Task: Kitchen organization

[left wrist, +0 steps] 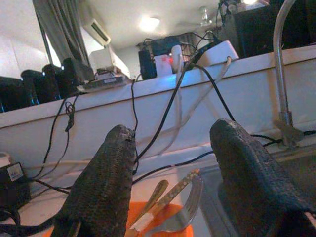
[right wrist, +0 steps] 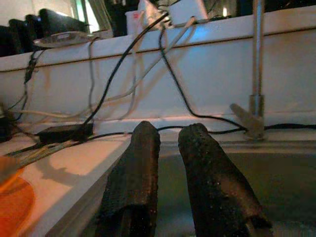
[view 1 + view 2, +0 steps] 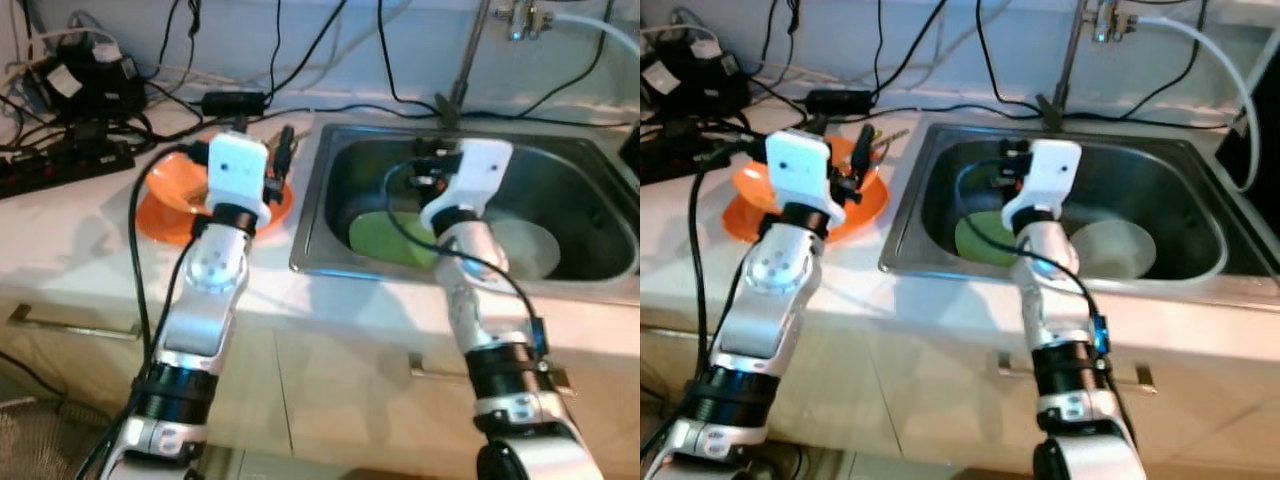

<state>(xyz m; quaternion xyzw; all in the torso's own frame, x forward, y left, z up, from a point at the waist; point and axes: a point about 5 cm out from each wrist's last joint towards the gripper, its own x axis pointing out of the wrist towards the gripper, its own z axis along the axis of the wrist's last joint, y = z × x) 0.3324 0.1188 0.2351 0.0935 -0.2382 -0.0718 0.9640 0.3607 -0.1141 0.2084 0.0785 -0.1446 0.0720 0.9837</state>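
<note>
On the counter (image 3: 60, 240), one steel sink (image 3: 590, 270) is seen w/ one green plate (image 3: 385, 240) and one white plate (image 3: 530, 250) inside. Right gripper (image 2: 168, 177) hangs over the basin, fingers nearly closed, empty. Left gripper (image 1: 173, 182), fingers spread, hovers at one orange plate (image 3: 165, 205) carrying approx. three utensils (image 1: 170, 202). Risk: cutlery could be knocked off by a low approach.

Both silver arms raised forward, left pincer (image 1: 170, 197) fingers spread wide, right pincer (image 2: 170, 182) fingers nearly closed, empty
</note>
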